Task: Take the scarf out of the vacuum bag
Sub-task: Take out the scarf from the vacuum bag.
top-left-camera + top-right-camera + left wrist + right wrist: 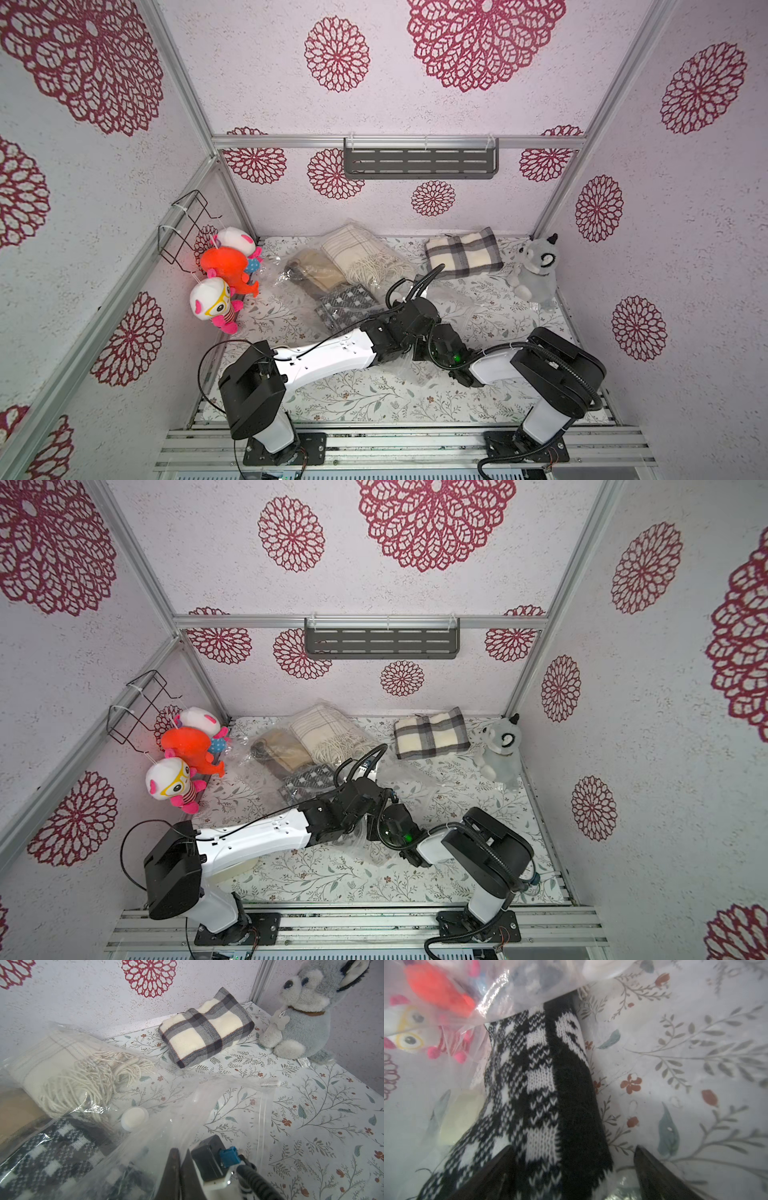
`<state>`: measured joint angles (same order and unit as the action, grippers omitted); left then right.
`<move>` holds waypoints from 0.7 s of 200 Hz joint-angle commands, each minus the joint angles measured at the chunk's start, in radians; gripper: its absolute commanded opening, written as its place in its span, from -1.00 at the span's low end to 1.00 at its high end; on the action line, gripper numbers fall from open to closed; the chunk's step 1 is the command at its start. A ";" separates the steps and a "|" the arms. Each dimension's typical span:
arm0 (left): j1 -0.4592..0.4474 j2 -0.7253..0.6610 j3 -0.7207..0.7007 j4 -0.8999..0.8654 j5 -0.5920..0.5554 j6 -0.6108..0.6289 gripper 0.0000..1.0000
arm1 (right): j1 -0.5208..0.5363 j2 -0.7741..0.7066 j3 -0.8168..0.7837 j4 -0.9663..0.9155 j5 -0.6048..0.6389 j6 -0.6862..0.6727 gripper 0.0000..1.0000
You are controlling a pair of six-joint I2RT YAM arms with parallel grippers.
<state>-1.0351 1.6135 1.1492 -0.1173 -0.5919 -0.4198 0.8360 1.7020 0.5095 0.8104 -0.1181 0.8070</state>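
**Arms meet at the bag mouth, knit scarf between spread fingers**

Nearest in both top views, the left arm (324,357) reaches from the near left to the middle of the surface (374,399). The right arm (557,365) folds in from the near right to meet it, and neither set of fingers shows here. Beyond them lies the vacuum bag (276,286). It holds a cream scarf (353,253), a tan scarf (316,270) and, closest to the arms, a black-and-white knit scarf (345,303). A plaid scarf (461,253) rests bare at the far right, beside a grey plush (536,270).

From the left wrist, the left fingers (173,1167) are pressed together. The bag's clear film climbs to them like a tent, so they look to be pinching the upper layer and holding the mouth up. The white valve cap (135,1118) sits just beside the cream scarf's fringe.

From the right wrist, the right fingers (496,1167) stand spread with the knit scarf's (542,1084) end between them. They appear to be inside the bag, with film overhead.

To grasp well, I judge the right fingers should close on knit only, deep enough to take several folds and clear of the lower film. The left pinch should hold the mouth raised and anchored. A pull toward the near side would then slide the wool out rather than drag the whole bag. Slippery film caught in the bite is the main risk.
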 commanded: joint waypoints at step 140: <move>-0.002 -0.026 -0.081 0.033 -0.027 -0.042 -1.00 | 0.009 0.037 0.021 0.079 -0.075 -0.050 -0.49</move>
<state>-1.0351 1.5990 1.0924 -0.0872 -0.6003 -0.4484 0.8665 1.8023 0.5674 0.9020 -0.1555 0.7956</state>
